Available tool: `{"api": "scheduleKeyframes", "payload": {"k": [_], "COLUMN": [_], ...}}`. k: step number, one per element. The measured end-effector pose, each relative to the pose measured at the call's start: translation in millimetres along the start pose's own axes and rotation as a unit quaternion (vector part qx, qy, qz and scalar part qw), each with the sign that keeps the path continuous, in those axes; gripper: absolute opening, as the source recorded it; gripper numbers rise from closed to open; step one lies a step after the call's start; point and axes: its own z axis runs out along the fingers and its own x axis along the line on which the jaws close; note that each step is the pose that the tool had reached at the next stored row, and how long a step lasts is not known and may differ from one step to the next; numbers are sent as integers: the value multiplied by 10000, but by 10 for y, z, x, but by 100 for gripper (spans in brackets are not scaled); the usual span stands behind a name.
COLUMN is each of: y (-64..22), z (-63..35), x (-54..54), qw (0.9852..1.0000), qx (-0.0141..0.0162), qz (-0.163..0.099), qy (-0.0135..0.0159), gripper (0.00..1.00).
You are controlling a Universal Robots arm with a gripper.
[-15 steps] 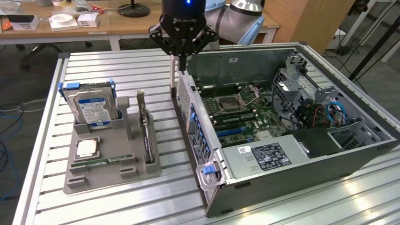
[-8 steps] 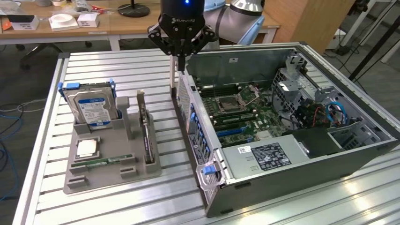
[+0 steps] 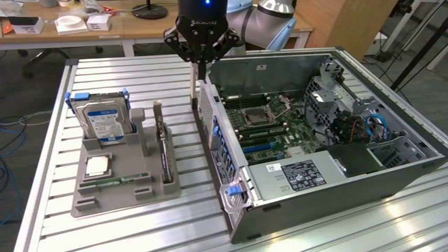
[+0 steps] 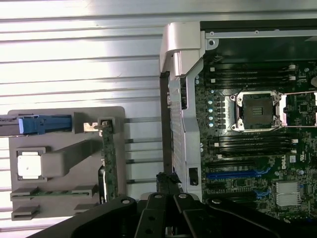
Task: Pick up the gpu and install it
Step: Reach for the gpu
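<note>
- On the slatted table [image 3: 119,79], an open computer case [image 3: 336,202] stands at the exterior view's right, with a grey tray [image 3: 112,205] beside it.
- The gripper [image 3: 201,65] hangs over the case wall facing the tray, fingers pressed together, holding nothing.
- The gpu [image 3: 163,152] stands on edge in the tray, lower than the gripper and toward the exterior view's left of it. Its long axis runs along that wall.

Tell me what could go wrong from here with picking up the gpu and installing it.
1. The end effector is shut and hangs above the case's rear wall, not the gpu; lowering here could strike that wall.
2. The gpu stands on edge in a slot of the gray tray, close beside a holder post; an off-centre grasp might tilt it or drag the tray.
</note>
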Motion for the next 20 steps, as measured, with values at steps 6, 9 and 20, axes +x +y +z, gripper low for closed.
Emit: {"api": "scheduleKeyframes", "payload": {"k": [6, 9, 20], "y": [-1, -2, -5], "z": [-1, -1, -2], "x": [20, 31, 74], "qw": [10000, 10000, 10000], "qx": [0, 0, 0], "qz": [0, 0, 0], "qy": [0, 0, 0], "gripper": [11, 11, 11]}}
